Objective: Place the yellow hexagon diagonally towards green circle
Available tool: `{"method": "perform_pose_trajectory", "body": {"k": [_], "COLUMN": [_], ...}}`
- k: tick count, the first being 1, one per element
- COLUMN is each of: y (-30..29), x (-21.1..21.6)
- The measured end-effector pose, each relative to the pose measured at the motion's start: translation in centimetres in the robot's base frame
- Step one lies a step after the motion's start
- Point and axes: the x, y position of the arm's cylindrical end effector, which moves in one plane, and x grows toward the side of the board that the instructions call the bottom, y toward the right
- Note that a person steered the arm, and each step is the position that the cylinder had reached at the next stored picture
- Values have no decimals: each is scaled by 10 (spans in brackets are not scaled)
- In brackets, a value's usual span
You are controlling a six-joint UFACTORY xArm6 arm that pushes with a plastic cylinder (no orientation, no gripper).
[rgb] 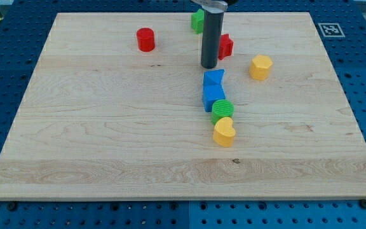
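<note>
The yellow hexagon lies at the view's right of centre, in the upper half of the board. The green circle sits near the middle, touching a blue block above it and a yellow heart below it. A blue triangular block sits just above the blue block. My tip stands just above the blue triangle, to the left of the yellow hexagon and apart from it.
A red cylinder stands at the upper left. A red block and a green block are partly hidden behind the rod near the top. The wooden board lies on a blue perforated table.
</note>
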Motion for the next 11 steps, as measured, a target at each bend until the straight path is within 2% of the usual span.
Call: {"method": "perform_pose_trajectory", "body": {"k": [4,9,11], "y": [21,98,104], "x": [1,2,2]}}
